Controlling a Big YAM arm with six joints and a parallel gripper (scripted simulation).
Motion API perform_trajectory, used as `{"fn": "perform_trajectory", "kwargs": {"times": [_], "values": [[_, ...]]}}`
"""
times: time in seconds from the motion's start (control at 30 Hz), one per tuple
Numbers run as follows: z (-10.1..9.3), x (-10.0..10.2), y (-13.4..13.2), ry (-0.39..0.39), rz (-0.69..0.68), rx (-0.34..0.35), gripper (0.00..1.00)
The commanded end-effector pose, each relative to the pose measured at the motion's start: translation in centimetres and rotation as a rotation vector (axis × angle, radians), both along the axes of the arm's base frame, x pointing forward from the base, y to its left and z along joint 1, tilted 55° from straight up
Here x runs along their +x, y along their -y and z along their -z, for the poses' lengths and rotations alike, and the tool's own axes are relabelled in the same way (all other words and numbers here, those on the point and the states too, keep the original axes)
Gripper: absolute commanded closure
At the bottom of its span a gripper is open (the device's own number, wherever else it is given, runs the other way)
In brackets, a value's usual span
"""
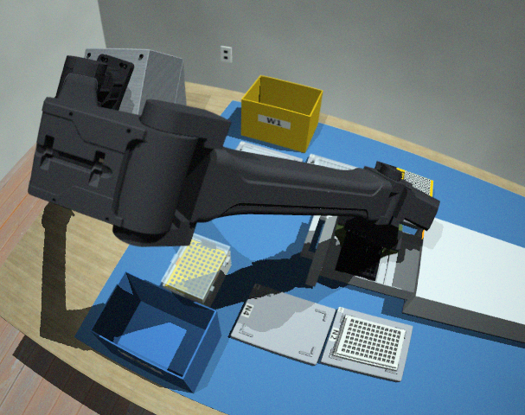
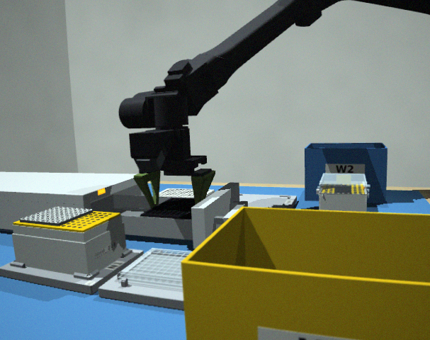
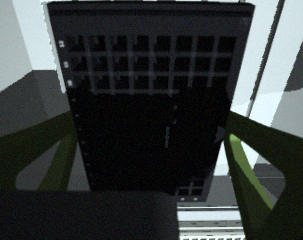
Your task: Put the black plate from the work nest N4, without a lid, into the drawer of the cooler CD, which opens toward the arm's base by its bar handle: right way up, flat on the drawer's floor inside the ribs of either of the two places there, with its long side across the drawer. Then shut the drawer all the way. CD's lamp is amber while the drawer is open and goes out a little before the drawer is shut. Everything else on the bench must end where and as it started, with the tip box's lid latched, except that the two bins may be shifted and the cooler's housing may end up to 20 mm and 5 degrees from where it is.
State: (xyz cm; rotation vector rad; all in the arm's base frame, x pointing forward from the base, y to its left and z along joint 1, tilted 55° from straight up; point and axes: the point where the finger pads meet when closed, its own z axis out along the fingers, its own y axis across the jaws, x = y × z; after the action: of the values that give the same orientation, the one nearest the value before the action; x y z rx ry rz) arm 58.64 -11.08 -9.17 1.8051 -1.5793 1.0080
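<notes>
My gripper (image 2: pixel 174 190) with green fingers is shut on the black plate (image 2: pixel 171 208), gripping it by its long sides. The plate is low inside the open drawer (image 1: pixel 365 263) of the cooler CD (image 1: pixel 472 277), level and right way up. In the wrist view the black plate (image 3: pixel 151 100) fills the frame between the two fingers, with the drawer's pale floor around it. The cooler's amber lamp (image 2: pixel 101 190) is lit. The drawer's front panel with the handle (image 2: pixel 211 212) stands toward the arm's base. The work nest N4 (image 1: pixel 282 326) holds nothing.
A white plate (image 1: pixel 372 341) sits in the nest beside N4. The tip box (image 1: pixel 200 268) and the blue bin (image 1: pixel 155 330) stand near the base. The yellow bin W1 (image 1: pixel 280 111), two lidded plates (image 1: pixel 271 151) and a block with a yellow top (image 2: pixel 66 230) lie beyond the cooler.
</notes>
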Motion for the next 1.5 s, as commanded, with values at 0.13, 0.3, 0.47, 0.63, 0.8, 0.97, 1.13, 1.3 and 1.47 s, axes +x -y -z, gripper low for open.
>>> {"fn": "perform_trajectory", "kwargs": {"times": [0.13,0.3,0.47,0.63,0.8,0.97,1.13,1.3,1.47], "values": [[-0.29,0.58,0.77,0.008,0.010,0.004,1.00],[-0.20,0.60,0.75,0.009,0.011,0.005,1.00],[-0.13,0.42,0.74,0.006,0.012,0.005,1.00],[-0.05,0.42,0.73,0.007,0.013,0.005,1.00],[-0.13,0.49,0.71,0.010,0.014,0.005,1.00],[-0.10,0.51,0.71,0.010,0.014,0.005,1.00],[-0.14,0.58,0.69,0.012,0.015,0.005,1.00],[-0.14,0.55,0.69,0.011,0.015,0.005,1.00],[-0.09,0.47,0.69,0.010,0.016,0.005,1.00]]}}
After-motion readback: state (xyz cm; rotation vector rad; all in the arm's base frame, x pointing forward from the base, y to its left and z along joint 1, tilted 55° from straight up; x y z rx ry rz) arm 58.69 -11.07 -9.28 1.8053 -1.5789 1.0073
